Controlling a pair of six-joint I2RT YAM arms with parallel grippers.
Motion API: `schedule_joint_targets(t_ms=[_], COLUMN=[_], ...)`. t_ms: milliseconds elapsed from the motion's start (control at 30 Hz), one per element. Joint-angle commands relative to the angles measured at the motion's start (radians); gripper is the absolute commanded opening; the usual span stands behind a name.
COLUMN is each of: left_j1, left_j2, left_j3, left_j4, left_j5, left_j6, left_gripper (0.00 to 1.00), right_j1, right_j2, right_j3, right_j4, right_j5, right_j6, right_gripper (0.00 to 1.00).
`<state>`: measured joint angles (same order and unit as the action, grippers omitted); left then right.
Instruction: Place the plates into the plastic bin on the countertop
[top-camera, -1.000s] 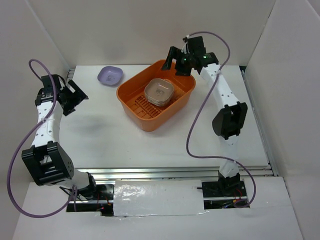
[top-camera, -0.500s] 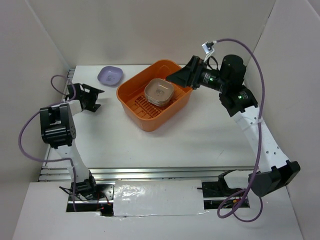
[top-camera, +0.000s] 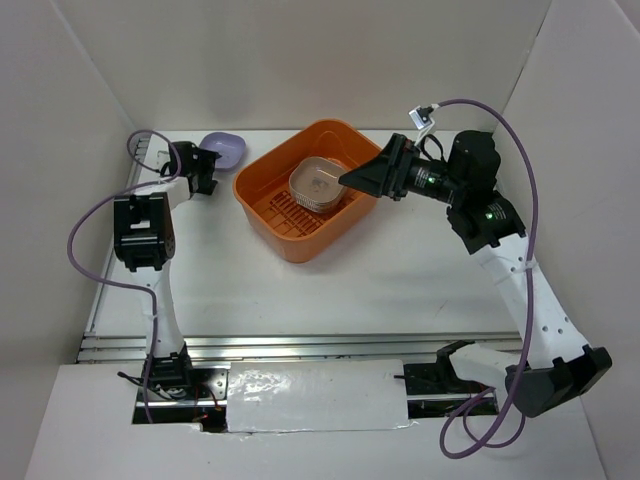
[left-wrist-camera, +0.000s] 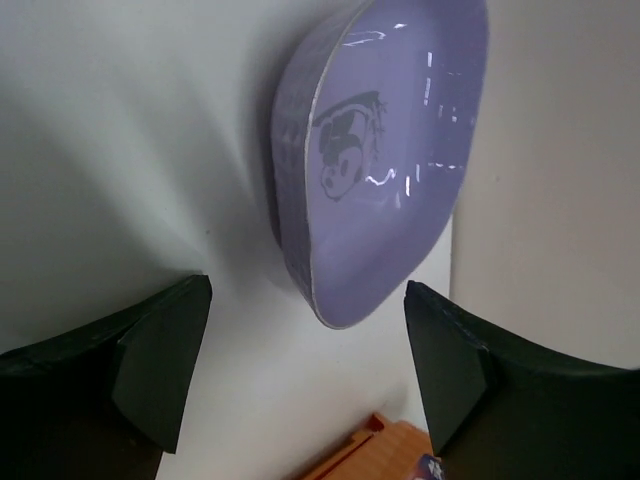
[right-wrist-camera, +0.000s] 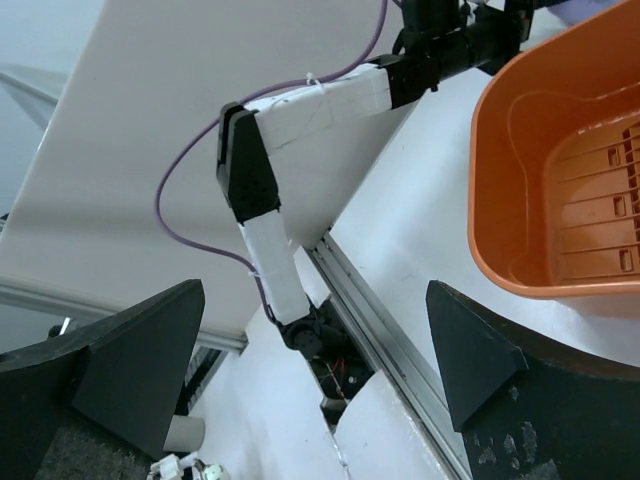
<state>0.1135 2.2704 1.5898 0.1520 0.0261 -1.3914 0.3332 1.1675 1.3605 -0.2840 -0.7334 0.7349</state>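
Observation:
A purple plate lies on the white countertop at the back left; in the left wrist view the plate has a dark centre mark. My left gripper is open and empty, just short of it, jaws either side of its near corner. The orange plastic bin stands at the back centre and holds a stack of plates, a brown one on top. My right gripper is open and empty above the bin's right rim.
White walls close in the countertop at the back and both sides. A metal rail runs along the front edge; it also shows in the right wrist view. Purple cables loop off both arms.
My left gripper has swung from the far left up to the purple plate. My right arm has swung out to the right, and its gripper now points at the bin from the right.

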Motion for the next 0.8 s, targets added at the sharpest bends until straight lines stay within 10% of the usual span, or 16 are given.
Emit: schedule_joint_targets(t_ms=[0,400,467,567,767], left_j1=[-0.008,0.009,0.02,0.029,0.066], left_j2=[0.053,0.211,0.231,0.244,-0.15], left_j3=[0.099,0.334,0.384,0.406,0.18], left_j4=[-0.199,-0.368,-0.373,-0.408,-0.621], left_j5=[-0.129,-0.111,-0.086,-0.077,-0.193], left_j6=[0.019,0.012,0.017,0.023,0.043], left_gripper=[0.9,0.6,0.48,0.02,0.0], right_j1=[-0.014,-0.049,-0.046,-0.043,-0.048], right_j2=[-0.022,0.014,0.015,0.017,0.041], right_j3=[0.02,0.1,0.101,0.088,0.104], right_j4=[-0.015,-0.099,-0.109,-0.101,-0.122], right_j5=[-0.018,-0.044,-0.046,-0.05,-0.044], right_j6=[-0.006,-0.009,-0.006,0.0,-0.011], right_gripper=[1.0,1.0,1.0,1.0,1.0])
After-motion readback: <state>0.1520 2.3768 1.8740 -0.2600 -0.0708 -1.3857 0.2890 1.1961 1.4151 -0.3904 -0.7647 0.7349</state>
